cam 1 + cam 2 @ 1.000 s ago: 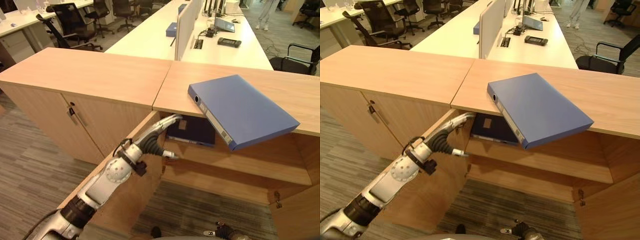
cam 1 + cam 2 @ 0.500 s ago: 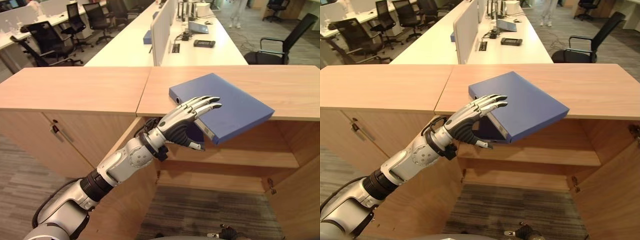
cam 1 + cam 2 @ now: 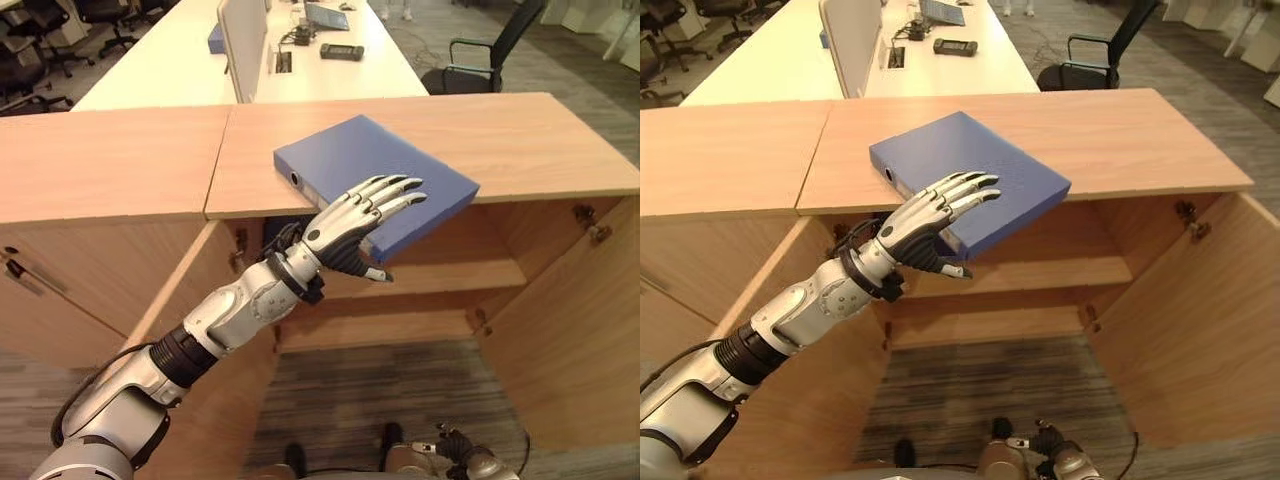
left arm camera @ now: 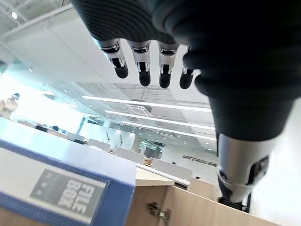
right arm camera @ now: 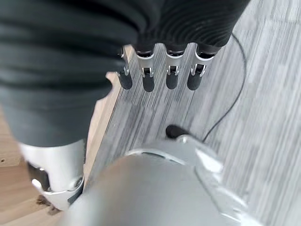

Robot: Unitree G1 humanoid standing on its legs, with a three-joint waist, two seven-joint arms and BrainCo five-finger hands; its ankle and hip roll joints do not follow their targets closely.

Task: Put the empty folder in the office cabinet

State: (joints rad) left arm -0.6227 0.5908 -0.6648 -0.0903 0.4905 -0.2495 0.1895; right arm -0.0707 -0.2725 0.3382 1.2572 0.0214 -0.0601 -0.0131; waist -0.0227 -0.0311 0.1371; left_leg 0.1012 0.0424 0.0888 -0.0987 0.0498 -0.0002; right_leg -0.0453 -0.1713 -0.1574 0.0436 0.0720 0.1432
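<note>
A blue folder (image 3: 380,165) lies flat on the wooden cabinet top (image 3: 520,140), and its near corner sticks out over the open cabinet below. My left hand (image 3: 345,230) is raised in front of that overhanging edge, open, with straight fingers reaching over the spine. I cannot tell whether they touch it. The left wrist view shows the labelled spine of the folder (image 4: 70,188) past the fingers (image 4: 143,70). My right hand (image 5: 157,75) hangs low above the carpet, its fingers relaxed and holding nothing.
The cabinet stands open, with one door (image 3: 190,330) swung out on the left and one (image 3: 570,330) on the right. Inside is a wooden shelf (image 3: 470,275). A closed cabinet (image 3: 60,300) adjoins on the left. White desks (image 3: 180,70) and a chair (image 3: 480,60) stand behind.
My left hand has risen from the cabinet opening up to the folder's overhanging edge. The whole view has also shifted, so the camera moved. The folder has stayed on the cabinet top.
</note>
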